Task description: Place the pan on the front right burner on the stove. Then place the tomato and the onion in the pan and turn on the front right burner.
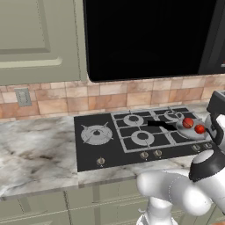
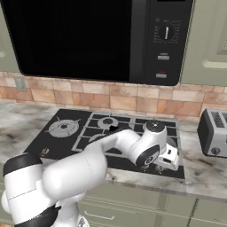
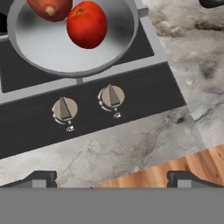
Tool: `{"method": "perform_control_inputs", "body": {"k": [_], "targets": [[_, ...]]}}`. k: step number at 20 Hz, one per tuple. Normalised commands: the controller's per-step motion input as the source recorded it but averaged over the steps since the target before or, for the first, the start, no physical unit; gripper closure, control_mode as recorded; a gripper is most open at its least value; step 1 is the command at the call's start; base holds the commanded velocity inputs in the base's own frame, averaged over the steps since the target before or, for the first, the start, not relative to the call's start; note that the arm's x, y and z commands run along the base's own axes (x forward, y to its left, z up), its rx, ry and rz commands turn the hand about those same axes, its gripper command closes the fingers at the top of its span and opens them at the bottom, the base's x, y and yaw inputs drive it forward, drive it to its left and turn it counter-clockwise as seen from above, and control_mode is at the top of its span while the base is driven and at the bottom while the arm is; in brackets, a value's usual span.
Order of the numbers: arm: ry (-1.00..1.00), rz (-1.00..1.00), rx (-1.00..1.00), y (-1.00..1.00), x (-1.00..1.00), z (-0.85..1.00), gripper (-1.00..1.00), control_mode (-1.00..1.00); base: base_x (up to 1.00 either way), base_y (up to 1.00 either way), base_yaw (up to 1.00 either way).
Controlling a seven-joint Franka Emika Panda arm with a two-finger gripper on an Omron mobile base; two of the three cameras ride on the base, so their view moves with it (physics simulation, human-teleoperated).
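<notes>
Left base view
Stove (image 1: 110, 145): black glass cooktop set in the marble counter (image 1: 35, 154), knobs along its near edge.
Pan (image 1: 186, 130): silver, on the grate at the stove's 3 o'clock side, black handle pointing to 9 o'clock.
Tomato and onion: two red balls in the pan, one (image 1: 188, 122) at 11 o'clock of the other (image 1: 200, 129); which is which I cannot tell here.
Arm: white links at 5 o'clock of the picture, partly covering the pan's right side.

Right base view
Arm: bends from 7 o'clock over the stove's near right part, hiding the pan.
Toaster (image 2: 213, 133): grey, on the counter at 3 o'clock of the stove.
Microwave (image 2: 97, 37): black, above the stove.

Hand view
Pan: at 12 o'clock, holding the tomato (image 3: 86, 24) with the onion (image 3: 49, 7) touching it at 10 o'clock.
Knobs: two silver ones, (image 3: 64, 109) and (image 3: 111, 96), side by side just below the pan.
Gripper (image 3: 112, 178): jaws spread wide, holding nothing; fingertips (image 3: 39, 178) at 7 and 5 o'clock above the counter edge and wooden floor (image 3: 175, 164).
</notes>
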Motion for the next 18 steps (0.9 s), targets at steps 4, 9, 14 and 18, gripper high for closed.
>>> {"method": "perform_control_inputs", "body": {"k": [4,9,14,18], "targets": [[-0.04,0.0,0.0,0.0,0.0,-0.04,-1.0,-1.0,0.0,0.0,0.0],[0.0,0.0,0.0,0.02,0.0,-0.15,-1.0,-1.0,0.0,0.0,0.0],[0.0,-0.03,0.0,0.07,0.01,-0.12,-1.0,-1.0,0.0,0.0,0.0],[0.0,-0.03,0.0,0.03,0.01,-0.09,-1.0,-1.0,0.0,0.0,0.0]]}}
